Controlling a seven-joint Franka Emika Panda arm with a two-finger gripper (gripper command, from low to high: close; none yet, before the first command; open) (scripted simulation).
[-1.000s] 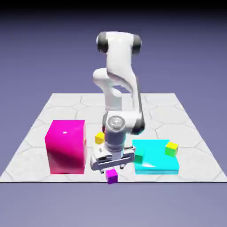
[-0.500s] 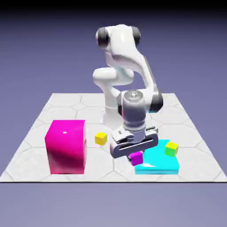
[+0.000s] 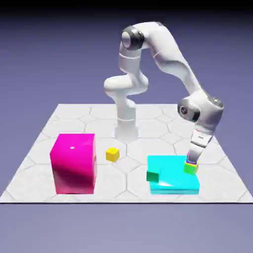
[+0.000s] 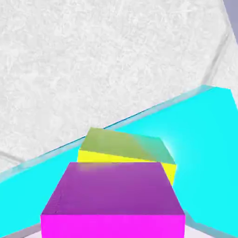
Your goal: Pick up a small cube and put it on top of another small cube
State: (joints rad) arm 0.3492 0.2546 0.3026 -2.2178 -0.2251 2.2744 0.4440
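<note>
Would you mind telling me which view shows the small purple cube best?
The hand view: the purple cube fills the lower middle, with the lime-green cube right behind it on the cyan slab. In the exterior view, only a sliver of purple shows, between the gripper and the green cube; the fingers hide the rest.
</note>
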